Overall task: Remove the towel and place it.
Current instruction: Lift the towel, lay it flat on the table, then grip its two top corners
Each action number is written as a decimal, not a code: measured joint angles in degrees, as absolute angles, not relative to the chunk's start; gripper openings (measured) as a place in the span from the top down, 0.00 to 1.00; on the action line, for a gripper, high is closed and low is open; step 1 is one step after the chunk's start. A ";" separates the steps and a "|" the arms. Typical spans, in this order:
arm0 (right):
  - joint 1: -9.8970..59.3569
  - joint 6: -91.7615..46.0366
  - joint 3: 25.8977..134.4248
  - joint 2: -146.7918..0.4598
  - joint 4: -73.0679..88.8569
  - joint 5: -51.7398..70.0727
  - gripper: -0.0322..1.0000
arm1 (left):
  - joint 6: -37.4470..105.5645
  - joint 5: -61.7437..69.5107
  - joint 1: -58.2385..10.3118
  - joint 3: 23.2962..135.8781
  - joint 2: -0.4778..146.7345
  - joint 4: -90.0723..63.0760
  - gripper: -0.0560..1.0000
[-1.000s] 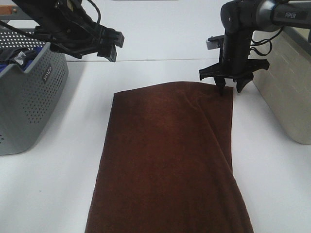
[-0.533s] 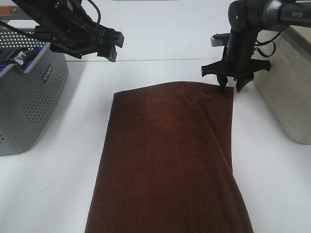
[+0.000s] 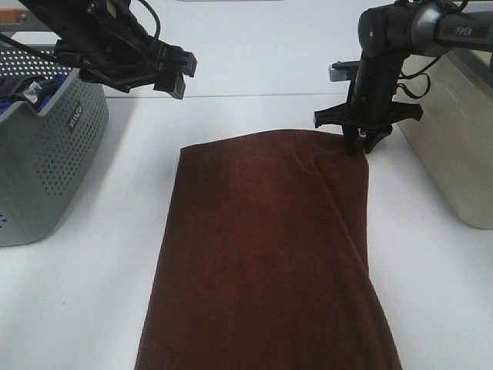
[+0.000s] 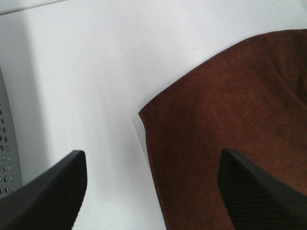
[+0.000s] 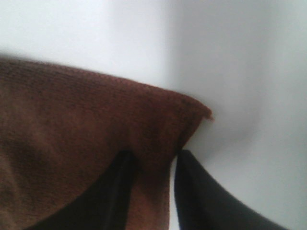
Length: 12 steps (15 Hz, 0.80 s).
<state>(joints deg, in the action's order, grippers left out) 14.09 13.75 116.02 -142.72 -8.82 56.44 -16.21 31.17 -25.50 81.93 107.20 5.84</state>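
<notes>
R gripper (image 3: 359, 145) fingers pinch towel (image 3: 262, 254) at far right corner; L gripper (image 3: 182, 75) fingers spread wide, above table (image 3: 92, 293) nr laundry basket (image 3: 54, 154)

One towel (image 3: 262, 254), one grey basket (image 3: 46, 154), one pale box (image 3: 454, 146), two hands: left hand (image 3: 181, 75), right hand (image 3: 360, 146)

- A dark reddish-brown rectangular plush towel (image 3: 262, 254) lies spread on the white desk (image 3: 85, 293), running from the middle to the near side.
- A grey perforated plastic basket (image 3: 46, 154) stands on the left, apart from the towel.
- A pale grey box (image 3: 451, 146) stands on the right.
- The black right claw (image 3: 360, 145) sits at the towel's far right corner, with cloth between its fingers.
- The black left claw (image 3: 179, 75) hangs over the far left corner.
</notes>
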 joint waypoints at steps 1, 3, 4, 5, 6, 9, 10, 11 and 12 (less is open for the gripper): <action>14.21 13.18 116.02 -142.72 -8.37 56.32 0.89 | -16.21 31.17 -25.50 81.93 107.20 5.84 0.26; 14.21 12.61 116.02 -142.72 -8.14 56.32 0.97 | -16.21 31.17 -25.50 81.93 107.20 5.90 0.26; 14.21 12.43 116.25 -142.72 -8.08 56.55 0.97 | -15.70 31.17 -25.50 81.93 107.20 5.90 0.26; 14.21 12.38 116.88 -143.01 -8.14 57.35 0.97 | -14.15 31.17 -25.50 81.93 107.20 5.90 0.27; 14.21 12.09 117.91 -143.24 -8.31 58.56 0.97 | -13.29 31.11 -25.50 81.93 107.20 5.90 0.28; 14.21 10.26 122.33 -143.81 -8.54 64.52 0.97 | -14.15 28.30 -25.50 81.93 108.80 5.90 0.30; 14.21 9.85 123.93 -143.81 -8.59 66.46 0.97 | -15.01 27.39 -25.50 81.93 110.07 5.96 0.31; 14.21 9.85 124.96 -143.81 -8.59 67.95 0.97 | -15.87 26.64 -25.50 82.05 111.96 5.96 0.31; 14.21 9.85 125.36 -143.81 -8.37 68.64 0.97 | -16.56 25.90 -25.50 82.62 113.73 5.96 0.31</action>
<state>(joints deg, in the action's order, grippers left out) 14.21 9.85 125.36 -143.81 -8.37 68.64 -16.56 25.90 -25.50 82.62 113.73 5.96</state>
